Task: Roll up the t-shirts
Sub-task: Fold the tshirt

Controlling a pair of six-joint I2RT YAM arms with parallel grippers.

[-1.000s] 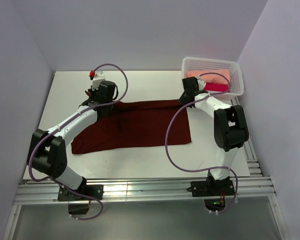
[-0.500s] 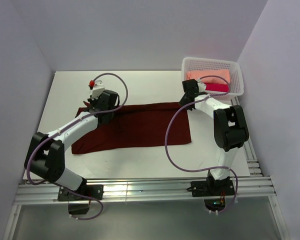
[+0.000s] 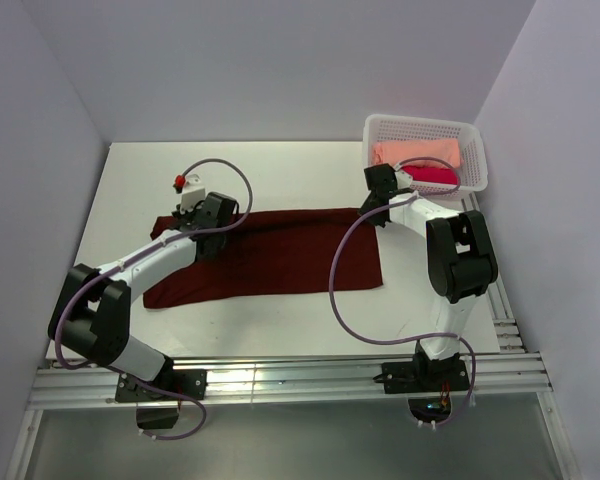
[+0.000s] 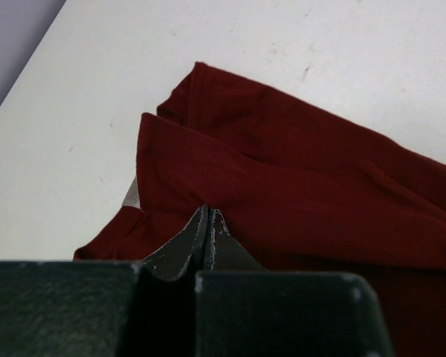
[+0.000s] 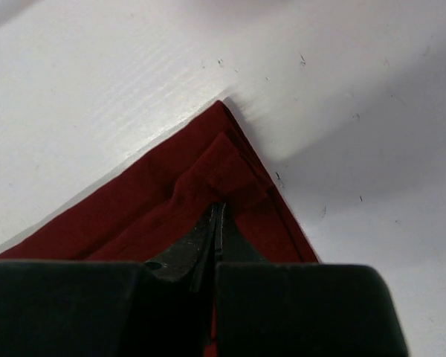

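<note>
A dark maroon t-shirt [image 3: 280, 255] lies as a long band across the middle of the table. My left gripper [image 3: 188, 222] is at the far edge of its left end, my right gripper [image 3: 373, 212] at its far right corner. The left wrist view has the left gripper [image 4: 208, 212] shut, its tips pinching a raised fold of the maroon cloth [image 4: 297, 186] beside the small pale neck label [image 4: 131, 195]. My right gripper [image 5: 220, 208] is shut too, with the cloth [image 5: 156, 201] bunched at its tips just inside the corner. Peach [image 3: 415, 152] and crimson-pink [image 3: 435, 176] t-shirts lie in the basket.
A white mesh basket [image 3: 475, 150] stands at the back right corner, close behind the right gripper. Walls close in the table on the left, back and right. Purple cables loop over both arms.
Both grippers have moved toward the near edge, the left one more, drawing the shirt's far edge with them. Both stayed shut.
</note>
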